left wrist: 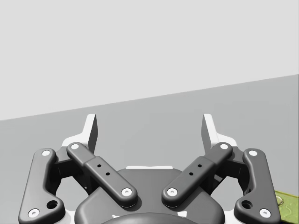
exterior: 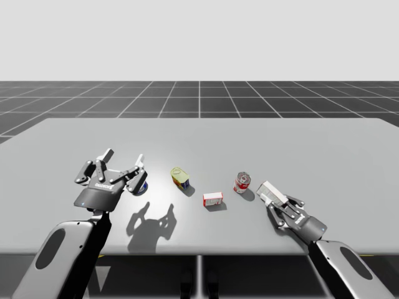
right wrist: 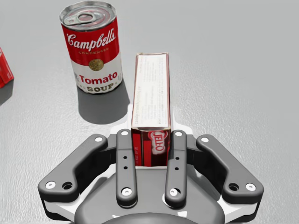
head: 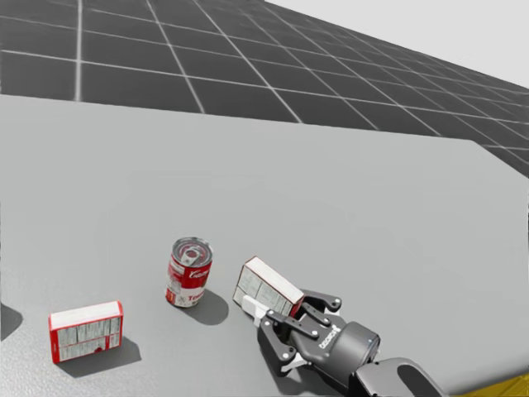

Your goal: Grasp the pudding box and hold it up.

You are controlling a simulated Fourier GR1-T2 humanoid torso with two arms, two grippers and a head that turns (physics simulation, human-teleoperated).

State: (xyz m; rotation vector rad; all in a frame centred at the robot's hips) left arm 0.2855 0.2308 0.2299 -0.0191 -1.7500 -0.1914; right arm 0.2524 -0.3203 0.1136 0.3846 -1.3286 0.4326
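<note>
table (exterior: pixel 312 143): big grey slab, everything sits on the near half of it

left gripper (left wrist: pixel 149 128): fingers spread wide with nothing between them, hovering over the table's left side. No job in this step, so I'd leave it parked.

right gripper (right wrist: pixel 150 140): clamped on the pudding box, one finger on each broad face, biting at the near end only

pudding box (right wrist: pixel 150 88): the red-and-white one, standing on a narrow edge, most of its length sticking out ahead of the fingers. It's at the right side of the table, just beside the red can. Can't tell if the far end is off the surface yet, honestly.

red can (right wrist: pixel 92 46): upright, close beside the box on its left and not touching. It's the only thing close enough to get knocked.

second red-and-white box (head: pixel 85 331): lying further left, well apart from the gripper, so not the one in hand

yellow can (exterior: pixel 181 177): tilted, mid-table, out of the way

small dark can (exterior: pixel 141 185): tucked by the left gripper, half hidden

step in hand: my guess is grasp done, lift is what's left

how to do it well: go straight up and slow, and don't loosen the squeeze on the way. With the grip at one end, the long overhang will want to droop or pivot, so hold the wrist level. Don't swing left toward the red can until the box is clearly above it.
</note>
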